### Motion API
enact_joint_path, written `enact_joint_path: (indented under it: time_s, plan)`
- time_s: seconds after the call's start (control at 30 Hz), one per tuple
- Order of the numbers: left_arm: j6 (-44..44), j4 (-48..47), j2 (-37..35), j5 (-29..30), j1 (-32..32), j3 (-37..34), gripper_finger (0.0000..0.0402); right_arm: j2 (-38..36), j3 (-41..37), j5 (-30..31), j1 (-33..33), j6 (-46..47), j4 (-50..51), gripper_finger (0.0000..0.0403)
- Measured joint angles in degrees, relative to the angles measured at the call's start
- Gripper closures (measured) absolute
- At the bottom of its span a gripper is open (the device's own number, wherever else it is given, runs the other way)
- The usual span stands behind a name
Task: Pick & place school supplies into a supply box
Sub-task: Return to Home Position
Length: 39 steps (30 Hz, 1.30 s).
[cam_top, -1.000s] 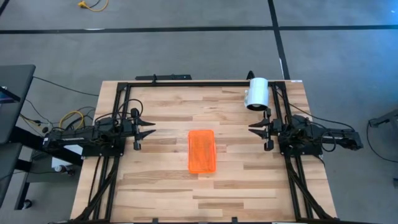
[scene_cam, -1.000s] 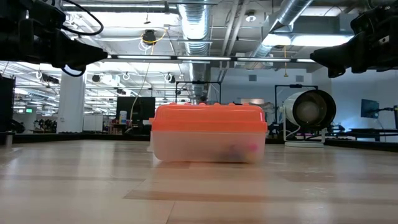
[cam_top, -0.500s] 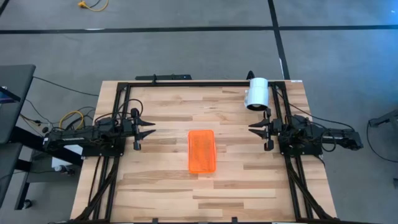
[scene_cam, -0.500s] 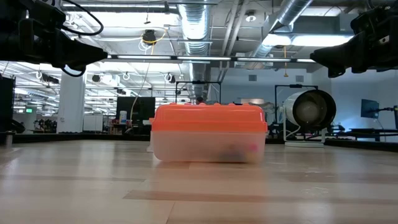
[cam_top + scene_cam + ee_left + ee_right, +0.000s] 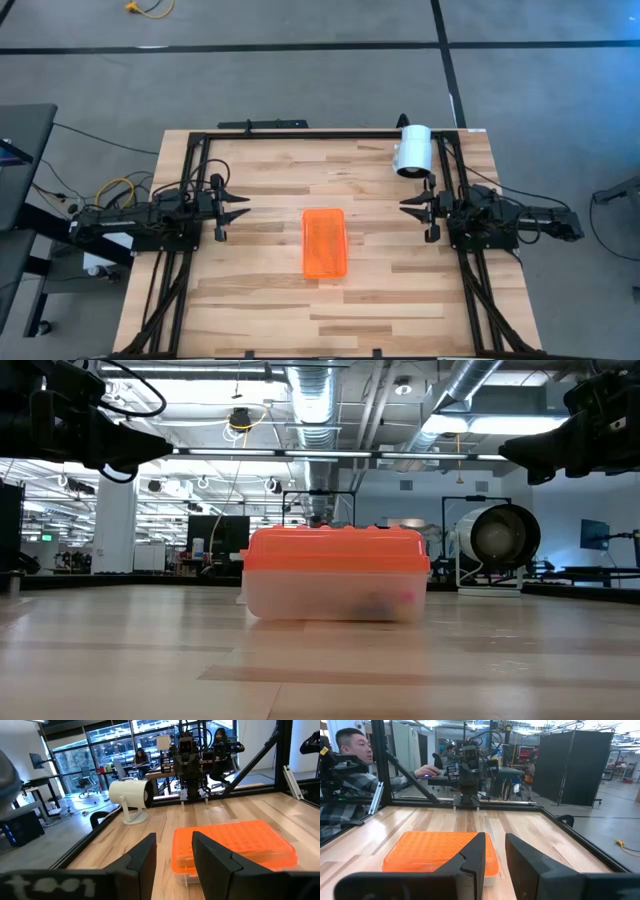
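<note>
**Counter (image 5: 400, 290) seen from above, with level and wrist views.**

- **Supply box:** One supply box (image 5: 324, 243) lies flat near the middle of the counter. Its ribbed orange lid is on and faces up. Its long axis runs from the far edge of the counter towards the near edge, square across the line joining the two arms. One short end points to the far edge and the other to the near edge.
- **School supplies:** In the low view the clear base shows below the lid. A few dim coloured shapes, the school supplies (image 5: 385, 601), lie inside it. They are too blurred to count. No pen, pencil or scissors shows loose on the wood.
- **Arms:** There are two arms, one at each side.
  - The left hand (image 5: 240, 206) hangs above the counter, well apart from the box on its left. Its two fingers are spread, with nothing between them.
  - The right hand (image 5: 408, 205) mirrors it on the right, also well apart from the box. Its fingers are likewise spread and empty.
  - Each hand points inward at the box, and in the low view both sit higher than the lid.
- **Other items:**
  - One white cylinder (image 5: 412, 150) stands at the far right of the counter, just beyond the right hand.
  - A black frame (image 5: 300, 134) borders the counter.
  - A person (image 5: 350, 760) sits beyond the frame in the right wrist view.
</note>
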<state>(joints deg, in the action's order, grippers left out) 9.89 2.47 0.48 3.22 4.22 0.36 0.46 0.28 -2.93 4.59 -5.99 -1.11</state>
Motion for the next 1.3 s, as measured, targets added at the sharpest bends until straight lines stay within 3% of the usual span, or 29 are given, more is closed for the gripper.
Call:
enact_joint_path:
  time_s: [1.3]
  plan:
    - [-0.1, 0.0, 0.0, 0.0, 0.0, 0.0, 0.0285, 0.0, 0.0, 0.0, 0.0, 0.0, 0.0, 0.0333]
